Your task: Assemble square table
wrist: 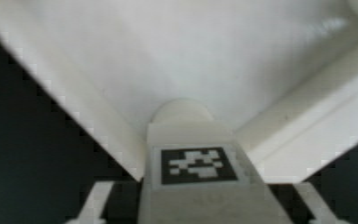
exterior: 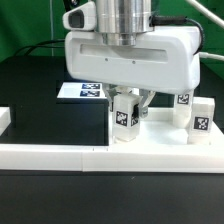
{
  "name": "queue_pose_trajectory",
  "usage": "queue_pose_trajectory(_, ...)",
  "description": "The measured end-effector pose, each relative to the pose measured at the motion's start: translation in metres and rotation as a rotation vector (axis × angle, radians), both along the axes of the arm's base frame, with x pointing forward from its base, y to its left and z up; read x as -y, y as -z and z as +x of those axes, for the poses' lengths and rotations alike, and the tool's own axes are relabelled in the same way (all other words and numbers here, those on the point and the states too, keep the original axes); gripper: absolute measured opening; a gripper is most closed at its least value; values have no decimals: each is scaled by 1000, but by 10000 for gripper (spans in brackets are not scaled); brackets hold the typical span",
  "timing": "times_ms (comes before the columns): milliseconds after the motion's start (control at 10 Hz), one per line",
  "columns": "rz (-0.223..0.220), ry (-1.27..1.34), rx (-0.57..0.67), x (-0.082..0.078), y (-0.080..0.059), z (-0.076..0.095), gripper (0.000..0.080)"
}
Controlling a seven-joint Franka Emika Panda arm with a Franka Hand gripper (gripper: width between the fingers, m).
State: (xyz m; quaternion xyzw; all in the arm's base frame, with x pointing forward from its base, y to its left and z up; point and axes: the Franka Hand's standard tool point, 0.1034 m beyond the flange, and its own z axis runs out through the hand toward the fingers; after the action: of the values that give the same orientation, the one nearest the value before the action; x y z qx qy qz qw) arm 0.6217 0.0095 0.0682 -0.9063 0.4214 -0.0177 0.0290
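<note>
Leg (exterior: 124, 110) between downward-pointing hand's (exterior: 126, 100) fingers

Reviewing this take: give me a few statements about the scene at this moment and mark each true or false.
1. A tagged leg stands between the fingers of the gripper. True.
2. Two more legs stand at the exterior view's right. True.
3. The marker board lies on top of the table top. False: it lies flat on the black surface behind it.
4. The leg in the gripper carries no tag. False: both views show a black-and-white tag on it.
</note>
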Motion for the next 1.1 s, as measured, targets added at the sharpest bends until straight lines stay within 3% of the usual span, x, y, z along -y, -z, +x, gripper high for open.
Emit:
queue_pose_trajectory(200, 36, 372, -21, 0, -1, 2, 288)
queue_pose_trajectory(400, 121, 752, -80, 0, -3, 5, 290)
queue_pose_trajectory(700, 132, 928, -100, -1, 0, 2, 290)
queue_pose_trajectory(800, 131, 900, -98, 0, 0, 2, 370)
queue_pose_trajectory(900, 130, 879, -96, -1, 0, 1, 370)
queue_pose_trajectory(1000, 122, 804, -89, 0, 0, 2, 506)
queue_pose_trajectory(1100, 105, 549, -67, 2, -1, 2, 619)
